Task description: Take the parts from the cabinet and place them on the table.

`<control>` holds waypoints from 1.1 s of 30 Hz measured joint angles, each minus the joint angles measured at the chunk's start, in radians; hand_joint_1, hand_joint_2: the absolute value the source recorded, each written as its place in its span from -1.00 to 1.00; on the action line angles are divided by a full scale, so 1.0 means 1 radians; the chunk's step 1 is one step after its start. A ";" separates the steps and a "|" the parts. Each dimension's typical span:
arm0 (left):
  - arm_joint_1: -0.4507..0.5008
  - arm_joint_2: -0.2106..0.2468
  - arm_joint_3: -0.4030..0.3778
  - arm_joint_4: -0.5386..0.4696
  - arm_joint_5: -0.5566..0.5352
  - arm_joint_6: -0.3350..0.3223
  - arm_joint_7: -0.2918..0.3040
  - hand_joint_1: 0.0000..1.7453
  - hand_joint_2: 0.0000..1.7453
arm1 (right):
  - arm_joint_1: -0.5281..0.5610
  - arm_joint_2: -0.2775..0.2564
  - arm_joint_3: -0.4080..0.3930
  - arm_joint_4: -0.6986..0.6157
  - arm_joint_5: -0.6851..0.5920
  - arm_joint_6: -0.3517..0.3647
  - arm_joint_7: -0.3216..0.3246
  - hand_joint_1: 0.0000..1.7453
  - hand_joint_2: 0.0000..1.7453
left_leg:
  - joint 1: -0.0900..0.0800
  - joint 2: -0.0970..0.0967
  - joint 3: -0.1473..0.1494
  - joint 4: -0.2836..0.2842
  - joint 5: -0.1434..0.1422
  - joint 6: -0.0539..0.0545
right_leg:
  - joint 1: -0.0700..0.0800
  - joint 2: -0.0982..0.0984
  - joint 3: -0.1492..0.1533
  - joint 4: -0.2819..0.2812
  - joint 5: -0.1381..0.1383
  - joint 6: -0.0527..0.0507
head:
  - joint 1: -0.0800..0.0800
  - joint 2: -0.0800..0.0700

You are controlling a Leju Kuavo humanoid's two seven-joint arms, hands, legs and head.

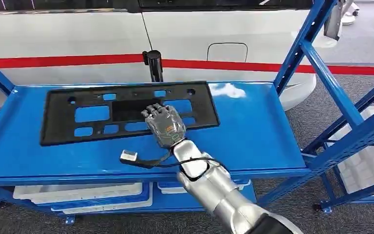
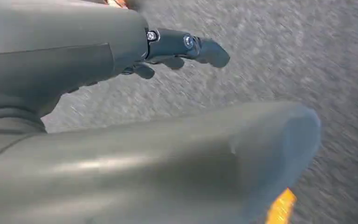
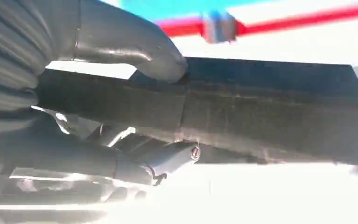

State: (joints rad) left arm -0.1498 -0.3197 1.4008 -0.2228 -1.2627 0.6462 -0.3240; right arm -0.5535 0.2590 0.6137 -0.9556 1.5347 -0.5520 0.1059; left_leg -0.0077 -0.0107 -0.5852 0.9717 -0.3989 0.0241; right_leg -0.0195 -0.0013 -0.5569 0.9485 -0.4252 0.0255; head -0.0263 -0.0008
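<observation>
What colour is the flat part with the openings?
The flat part is black; the head view shows it best.

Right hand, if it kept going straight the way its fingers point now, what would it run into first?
Nothing new at first: the right hand already grips the black panel, thumb over its near edge. Farther on comes the black post, then probably the white vehicle; depth is unclear.

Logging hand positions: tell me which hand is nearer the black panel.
Right. The right hand grips the black panel at its near edge above the blue shelf; the left hand hangs over grey floor.
</observation>
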 joint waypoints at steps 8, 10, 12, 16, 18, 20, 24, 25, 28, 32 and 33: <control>0.002 0.014 0.015 0.002 0.063 -0.059 -0.075 -1.00 1.00 | 0.188 -0.019 -0.095 -0.561 0.014 -0.025 -0.098 1.00 1.00 | -0.001 -0.001 -0.004 0.000 0.000 0.000 | 0.000 -0.002 -0.002 0.000 -0.002 0.003 | 0.000 0.000; 0.002 0.018 0.021 0.002 0.074 -0.068 -0.076 -1.00 1.00 | 0.204 -0.026 -0.099 -0.648 0.013 -0.041 -0.111 1.00 1.00 | -0.001 -0.001 -0.003 0.000 0.000 0.000 | 0.000 -0.002 -0.002 0.000 -0.002 0.003 | 0.000 0.000; 0.002 0.021 0.029 0.003 0.085 -0.071 -0.073 -1.00 1.00 | 0.214 -0.034 -0.099 -0.712 0.004 -0.053 -0.120 1.00 1.00 | -0.001 -0.001 -0.003 0.000 0.000 0.000 | 0.000 -0.002 -0.002 0.000 -0.002 0.003 | 0.000 0.000; 0.002 0.021 0.043 0.006 0.098 -0.061 -0.046 -1.00 1.00 | 0.221 -0.054 -0.100 -0.790 -0.086 -0.074 -0.151 1.00 1.00 | -0.001 -0.001 -0.003 0.000 0.000 0.000 | 0.000 -0.002 -0.002 0.000 -0.002 0.003 | 0.000 0.000; 0.002 0.021 0.043 0.008 0.094 -0.059 -0.041 -1.00 1.00 | 0.221 -0.061 -0.100 -0.810 -0.131 -0.073 -0.161 1.00 1.00 | -0.001 -0.001 -0.003 0.000 0.000 0.000 | 0.000 -0.002 -0.001 0.000 -0.002 0.003 | 0.000 0.000; 0.002 0.021 0.043 0.009 0.089 -0.063 -0.037 -1.00 1.00 | 0.219 -0.068 -0.097 -0.825 -0.241 -0.047 -0.198 1.00 1.00 | 0.000 -0.001 -0.003 0.000 0.000 0.000 | 0.000 -0.002 -0.001 0.000 -0.002 0.003 | 0.000 0.000; 0.001 0.021 0.046 0.010 0.110 -0.079 0.023 -1.00 1.00 | 0.218 -0.072 -0.071 -0.837 -0.632 0.084 -0.322 1.00 1.00 | 0.000 -0.001 -0.002 0.000 0.000 0.000 | 0.000 -0.002 -0.001 0.000 -0.002 0.003 | 0.000 0.000; 0.002 0.021 0.050 0.011 0.114 -0.081 0.029 -1.00 1.00 | 0.218 -0.072 -0.067 -0.838 -0.695 0.110 -0.336 1.00 1.00 | 0.000 -0.001 -0.003 0.000 0.000 0.000 | 0.000 -0.002 -0.001 0.000 -0.002 0.003 | 0.000 0.000; 0.001 0.021 0.065 0.015 0.130 -0.094 0.051 -1.00 1.00 | 0.213 -0.069 -0.067 -0.835 -0.766 0.157 -0.350 1.00 1.00 | 0.000 -0.001 -0.003 0.000 0.000 0.000 | 0.000 -0.002 -0.001 0.000 -0.002 0.003 | 0.000 0.000; 0.001 0.021 0.068 0.018 0.121 -0.100 0.052 -1.00 1.00 | 0.206 -0.058 -0.075 -0.817 -0.786 0.177 -0.359 1.00 1.00 | 0.000 -0.001 -0.003 0.000 0.000 0.000 | 0.000 -0.002 -0.001 0.000 -0.002 0.003 | 0.000 0.000; 0.001 0.021 0.068 0.018 0.121 -0.100 0.051 -1.00 1.00 | 0.204 -0.057 -0.077 -0.812 -0.788 0.177 -0.360 1.00 1.00 | 0.001 -0.001 -0.003 0.000 0.000 0.000 | 0.000 -0.002 -0.001 0.000 -0.002 0.003 | 0.000 0.000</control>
State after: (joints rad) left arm -0.1486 -0.2983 1.4691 -0.2049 -1.1421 0.5463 -0.2728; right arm -0.3494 0.2022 0.5371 -1.7678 0.7470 -0.3746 -0.2537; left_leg -0.0072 -0.0114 -0.5878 0.9714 -0.3990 0.0242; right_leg -0.0195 -0.0029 -0.5582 0.9485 -0.4269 0.0287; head -0.0259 -0.0008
